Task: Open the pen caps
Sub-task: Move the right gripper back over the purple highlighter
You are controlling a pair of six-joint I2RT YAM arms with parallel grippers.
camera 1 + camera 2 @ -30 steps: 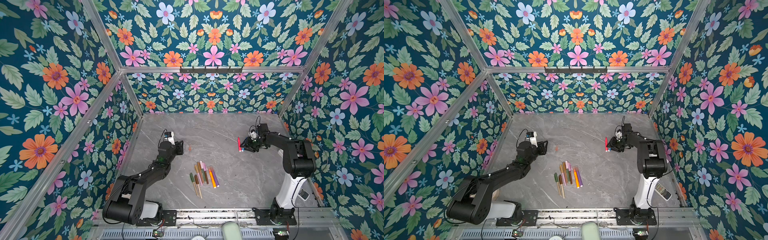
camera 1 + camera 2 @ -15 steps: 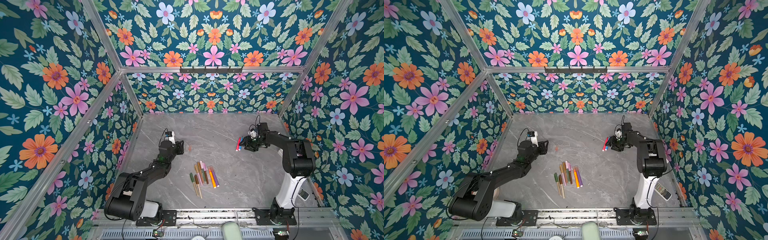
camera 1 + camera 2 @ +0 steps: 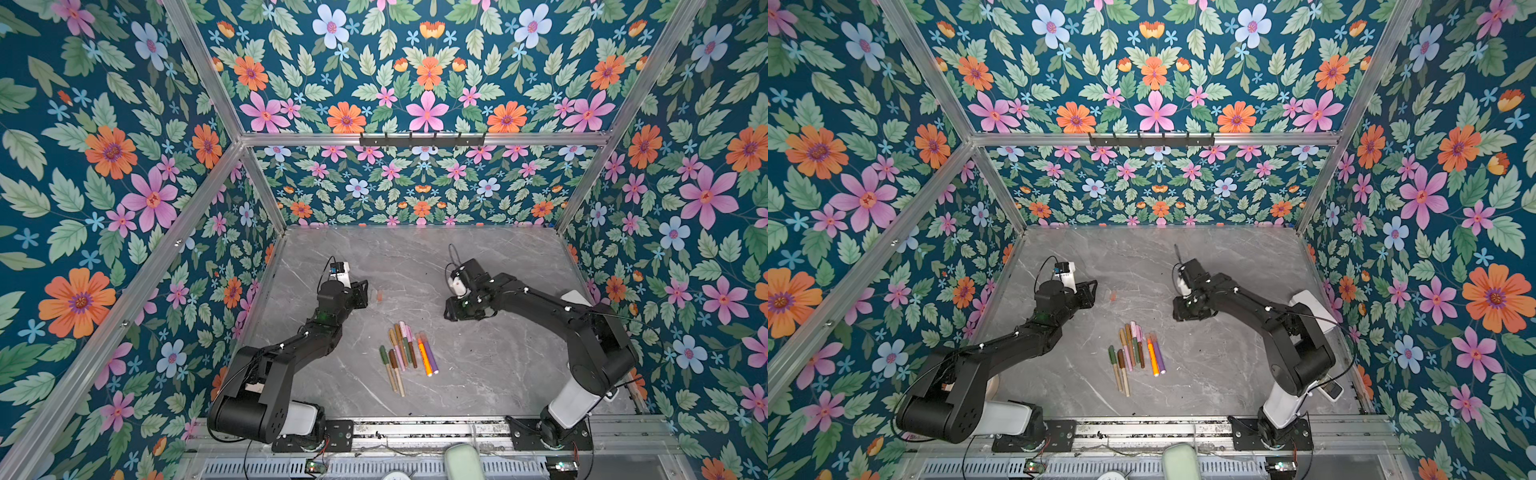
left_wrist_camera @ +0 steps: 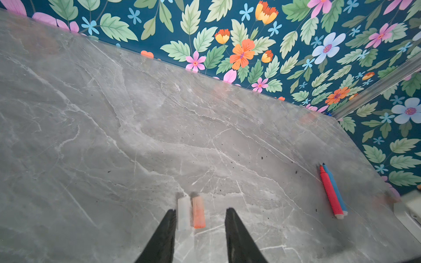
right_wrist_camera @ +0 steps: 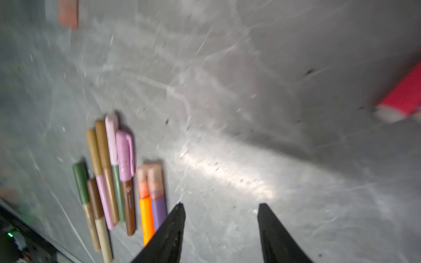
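Two black robot arms reach over a grey marbled surface (image 4: 114,118) inside a flower-papered enclosure.

The left claw (image 4: 201,210) hangs low with its jaws a modest way apart, gripping nothing. Two loose pen caps lie flat on the surface right at its tips, inside the gap. A clear cap (image 4: 184,213) lies just beside one finger. An orange cap (image 4: 198,211) lies against it, nearer the middle of the gap. Well off to one side of this claw, a red pen (image 4: 330,191) and a blue pen (image 4: 336,190) lie pressed together, narrowing to bare points at the end farther from the claw.

The right claw (image 5: 221,205) is spread wider and holds nothing; its wrist view is blurred. An orange pen (image 5: 145,218) and a purple pen (image 5: 158,211) lie side by side just beside one of its fingers, each with a pale translucent cap on. Farther out on that side lies a tight row of muted pens (image 5: 107,173) in green, brown, tan and pink, with their coloured caps on. On the claw's other side, well apart, only the white-ended red pen shows.
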